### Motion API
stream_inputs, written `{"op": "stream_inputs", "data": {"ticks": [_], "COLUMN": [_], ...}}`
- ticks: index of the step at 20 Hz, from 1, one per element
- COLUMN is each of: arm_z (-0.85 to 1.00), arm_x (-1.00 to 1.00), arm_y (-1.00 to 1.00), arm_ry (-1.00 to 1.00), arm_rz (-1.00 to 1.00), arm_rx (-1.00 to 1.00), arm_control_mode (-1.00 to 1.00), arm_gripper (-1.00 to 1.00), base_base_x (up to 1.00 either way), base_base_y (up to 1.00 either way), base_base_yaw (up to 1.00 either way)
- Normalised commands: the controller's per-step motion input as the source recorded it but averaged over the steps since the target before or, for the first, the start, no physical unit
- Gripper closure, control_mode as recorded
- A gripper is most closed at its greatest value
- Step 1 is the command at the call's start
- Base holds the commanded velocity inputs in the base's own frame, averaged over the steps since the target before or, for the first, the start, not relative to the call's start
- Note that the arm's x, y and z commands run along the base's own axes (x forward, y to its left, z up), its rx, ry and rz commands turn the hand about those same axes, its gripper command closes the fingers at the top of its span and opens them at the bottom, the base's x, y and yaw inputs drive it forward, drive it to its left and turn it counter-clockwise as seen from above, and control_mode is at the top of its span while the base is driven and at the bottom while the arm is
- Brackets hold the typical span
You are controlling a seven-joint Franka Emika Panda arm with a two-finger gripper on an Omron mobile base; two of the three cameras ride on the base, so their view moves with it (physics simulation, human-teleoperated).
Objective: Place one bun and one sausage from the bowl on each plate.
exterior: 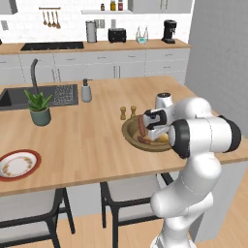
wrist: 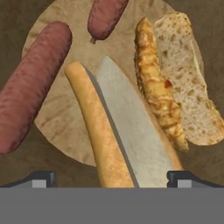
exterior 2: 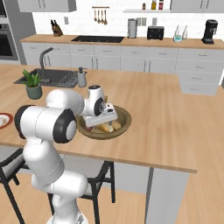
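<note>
The wooden bowl [exterior: 130,131] sits near the right end of the long wooden island counter [exterior: 87,140], wide and shallow with a dark brown rim and an olive-brown floor. The gripper [wrist: 111,177] hangs straight over it, jaws spread as wide as they go and holding nothing, one dark fingertip [wrist: 41,178] on each side of a long split bun [wrist: 118,135]. That bun lies with its golden crust to one side and its pale cut face turned up. Beside it rests a second bun [wrist: 175,83], torn open, crusty and speckled, with an airy crumb. Two reddish-brown sausages lie in the bowl too: a large one [wrist: 33,85] and a shorter one [wrist: 105,15]. Far along the counter sits a red-rimmed plate [exterior: 18,164].
</note>
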Motion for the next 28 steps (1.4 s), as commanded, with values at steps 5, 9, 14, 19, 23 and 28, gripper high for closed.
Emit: {"op": "stream_inputs", "data": {"ticks": [5, 9, 14, 19, 23, 28], "arm_z": [-0.11, -0.04, -0.02, 0.0, 0.0, 0.0], "arm_x": [0.0, 0.0, 0.0, 0.01, 0.0, 0.0], "arm_y": [0.0, 0.0, 0.0, 0.0, 0.0, 0.0], "arm_ry": [0.0, 0.0, 0.0, 0.0, 0.0, 0.0], "arm_rz": [0.02, 0.02, 0.04, 0.02, 0.0, 0.0], "arm_rx": [0.0, 0.0, -0.01, 0.0, 0.0, 0.0], "arm_control_mode": [-1.0, -1.0, -1.0, -1.0, -1.0, -1.0], "arm_gripper": [-1.0, -1.0, 1.0, 1.0, 1.0, 1.0], "base_base_x": [0.0, 0.0, 0.0, 0.0, 0.0, 0.0], "base_base_y": [0.0, 0.0, 0.0, 0.0, 0.0, 0.0], "base_base_yaw": [0.0, 0.0, 0.0, 0.0, 0.0, 0.0]}}
